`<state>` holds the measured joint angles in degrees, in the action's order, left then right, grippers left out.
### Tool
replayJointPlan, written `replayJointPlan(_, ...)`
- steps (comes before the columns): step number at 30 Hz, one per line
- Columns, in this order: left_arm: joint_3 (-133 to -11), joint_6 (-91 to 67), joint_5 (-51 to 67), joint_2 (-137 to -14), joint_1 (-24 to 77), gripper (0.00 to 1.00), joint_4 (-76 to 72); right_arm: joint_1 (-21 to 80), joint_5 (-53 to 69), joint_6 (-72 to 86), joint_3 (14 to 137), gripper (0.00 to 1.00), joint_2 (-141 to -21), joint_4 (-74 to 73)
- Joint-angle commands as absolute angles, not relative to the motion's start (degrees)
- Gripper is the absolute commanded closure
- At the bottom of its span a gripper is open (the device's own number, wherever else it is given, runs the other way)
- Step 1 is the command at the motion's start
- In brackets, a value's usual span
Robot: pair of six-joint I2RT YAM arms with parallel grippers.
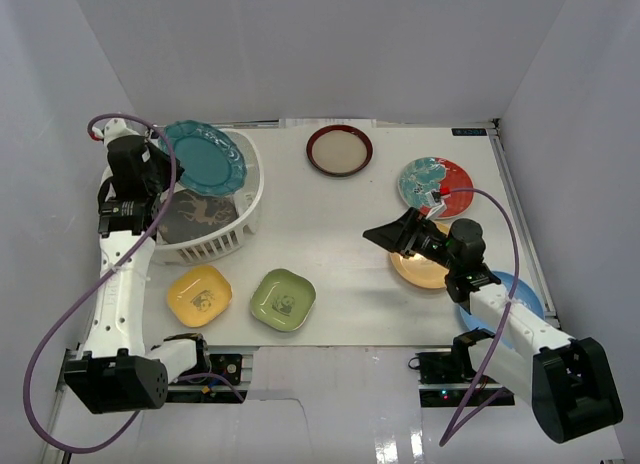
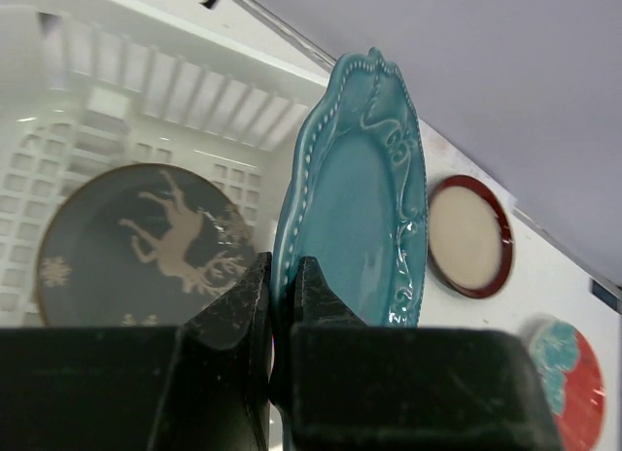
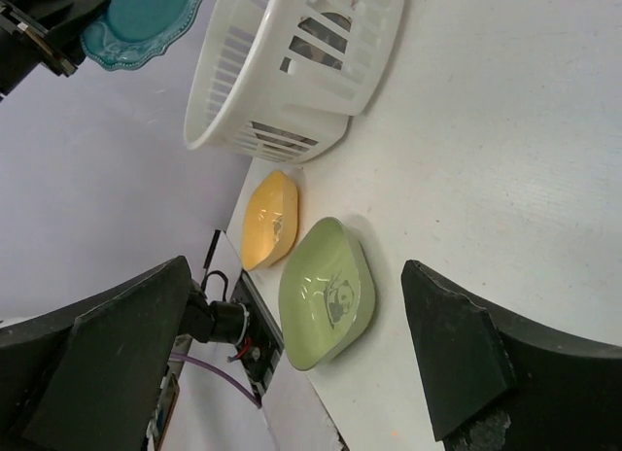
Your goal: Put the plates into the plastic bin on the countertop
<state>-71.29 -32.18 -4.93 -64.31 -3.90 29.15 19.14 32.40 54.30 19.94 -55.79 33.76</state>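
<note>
White table (image 1: 330,244) between pale grey walls, with metal rails along the edges. At upper left of the top view, white slotted plastic bin (image 1: 218,246), with a grey plate with deer pattern (image 1: 195,216) leaning against its slotted side. Left hand (image 2: 277,276) clenched on the rim of the scalloped teal plate (image 1: 205,157); held in the air over the far part of the bin and tilted, seen nearly on edge in the left wrist view. Right hand (image 1: 392,229) released, fingers wide apart, nothing between them, hanging right of centre, pointing to the left of the frame, well above the far left edge of the orange-yellow plate (image 1: 415,274).

Other plates flat on the table, outside the bin:
- red-rimmed cream plate (image 1: 340,150) at top centre
- teal-and-red plate (image 1: 433,184) at upper right, near the orange-yellow one
- light blue plate (image 1: 528,294) at lower right, partly hidden under the right arm
- yellow rounded-square plate (image 1: 199,295) and green rounded-square plate (image 1: 283,299) side by side at lower left, below the bin, not touching
</note>
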Motion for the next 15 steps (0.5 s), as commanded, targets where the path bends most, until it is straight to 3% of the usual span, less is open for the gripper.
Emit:
replayJointPlan(1, -71.11, -30.85, -11.51, -62.84, -4.04, 1.0, 25.93, 19.16, 33.75, 50.19, 22.85, 0.05, -56.94, 31.9)
replayJointPlan(15, -58.19, -28.65, -14.94, -66.62, -4.4, 1.0, 20.31, 19.16, 30.95, 46.32, 28.21, 0.0, -65.64, 28.48)
